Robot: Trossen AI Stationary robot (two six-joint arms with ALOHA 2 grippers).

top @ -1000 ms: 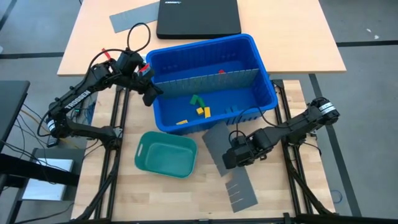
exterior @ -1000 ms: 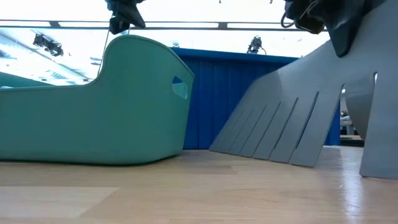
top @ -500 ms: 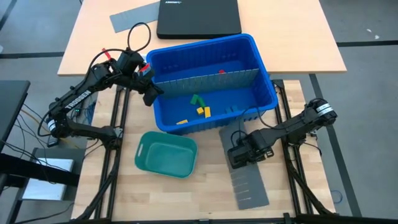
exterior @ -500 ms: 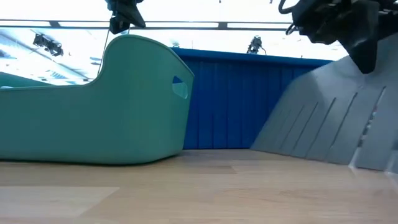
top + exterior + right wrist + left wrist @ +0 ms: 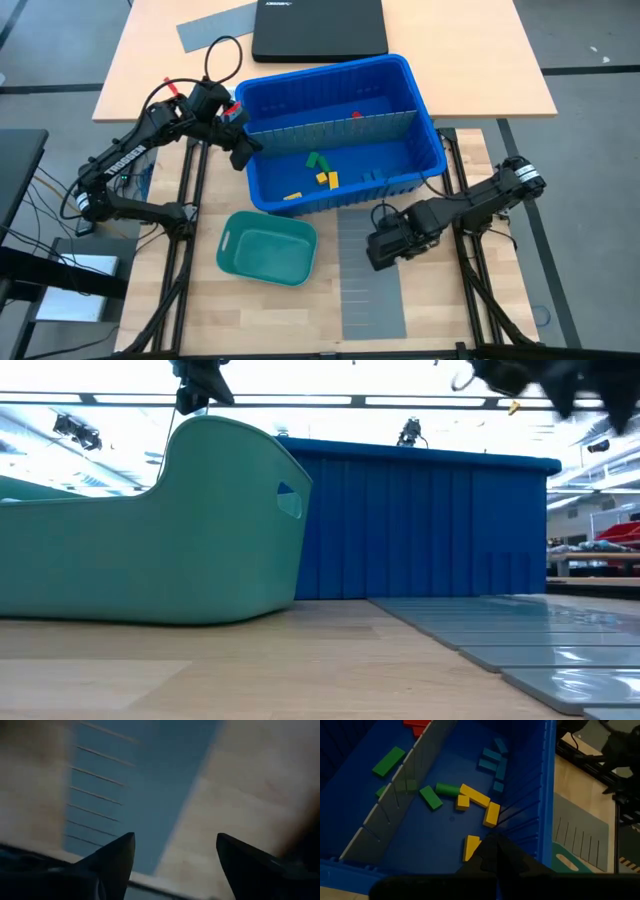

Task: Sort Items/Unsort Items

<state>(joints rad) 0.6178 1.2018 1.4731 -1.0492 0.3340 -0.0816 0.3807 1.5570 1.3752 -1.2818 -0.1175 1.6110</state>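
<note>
A: The wooden surface (image 5: 300, 310) is carrying a blue bin (image 5: 345, 130), a teal tray (image 5: 266, 246) near its left end, and the grey slotted divider sheet (image 5: 372, 290) to the tray's right. What is differing from a second ago?

B: The sheet. A second ago it was tilting up, leaning against the bin with the right claw (image 5: 378, 250) clenched on its edge. Now it is lying flat on the surface, slots toward the tray. In the low view it is showing as a flat slab (image 5: 520, 645) instead of a raised panel.

A: And the right claw itself?

B: Its fingers (image 5: 112, 862) are standing wide apart, released, hovering well above the sheet's far right part with nothing between them.

A: The left claw (image 5: 241, 152)?

B: Hanging over the bin's left wall, clenched shut on nothing, exactly where it was before.

A: Where are the blocks (image 5: 320, 172)?

B: They are lying in the bin: yellow (image 5: 480, 802) and green (image 5: 430, 796) ones in the near compartment, blue ones (image 5: 495, 762) toward its right, and red (image 5: 356, 115) beyond the upright divider (image 5: 330, 124). They are not shifting.
</note>
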